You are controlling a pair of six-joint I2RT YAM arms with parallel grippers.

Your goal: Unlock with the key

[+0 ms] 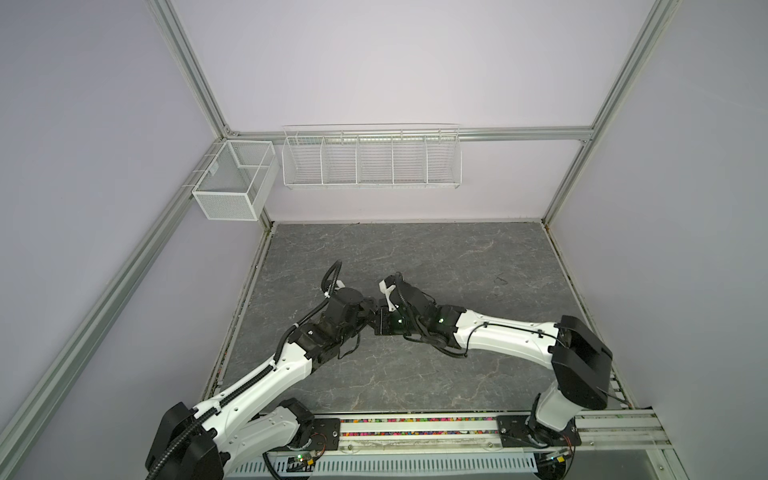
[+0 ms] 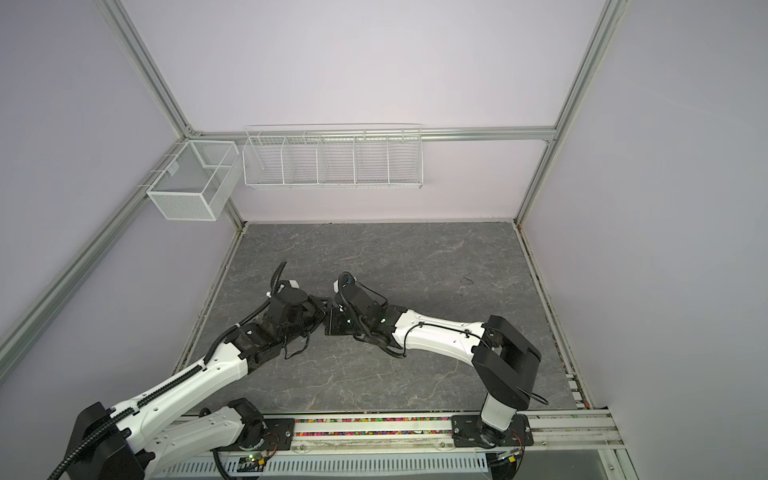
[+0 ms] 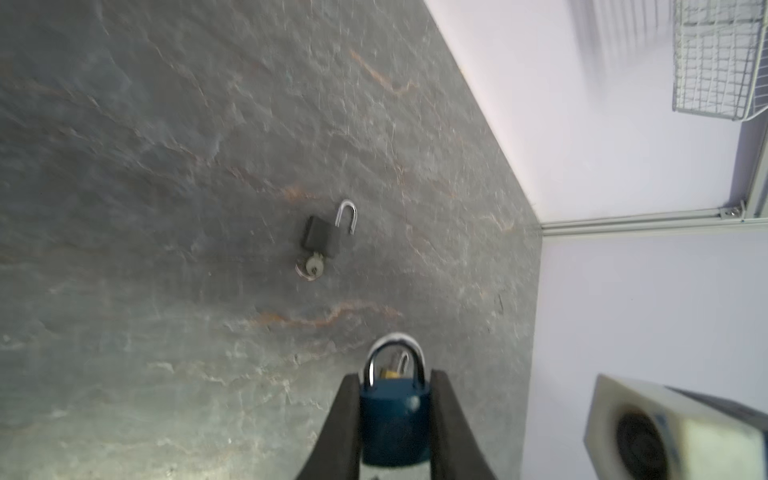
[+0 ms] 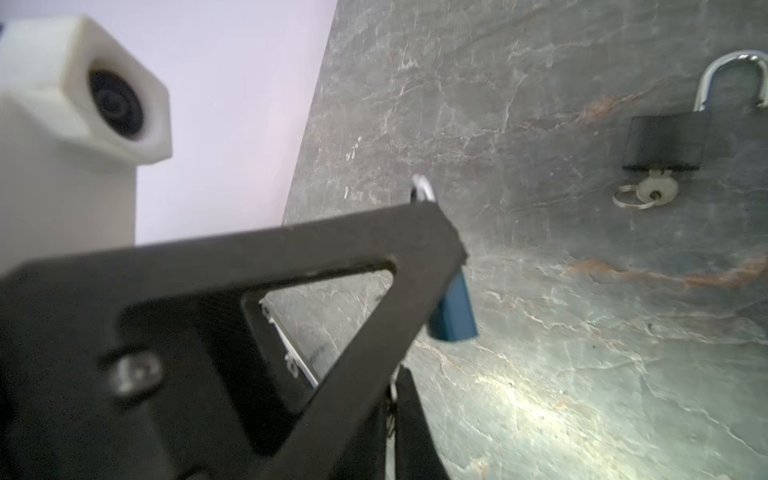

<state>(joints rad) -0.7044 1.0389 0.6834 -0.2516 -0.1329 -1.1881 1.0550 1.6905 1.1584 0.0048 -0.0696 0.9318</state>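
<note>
- The left tool (image 3: 395,379) is clamped on the blue padlock (image 3: 395,419). One finger presses each narrow side of the body, so the jaws stand only as far apart as the body is wide.
- The padlock's shackle points away from that tool, with both legs seated in the body.
- Both tools come together over the desk (image 1: 415,257), left of its middle in both top views.
- The right tool (image 4: 395,411) faces the padlock from the right, its tips closed tight just under the padlock's base. A sliver of metal shows between them, too blurred to name.
- Well apart from the blue one, a black padlock (image 3: 322,239) lies flat on the desk. Its shackle is swung free, and a key (image 3: 313,264) on a ring sits in its base.
</note>
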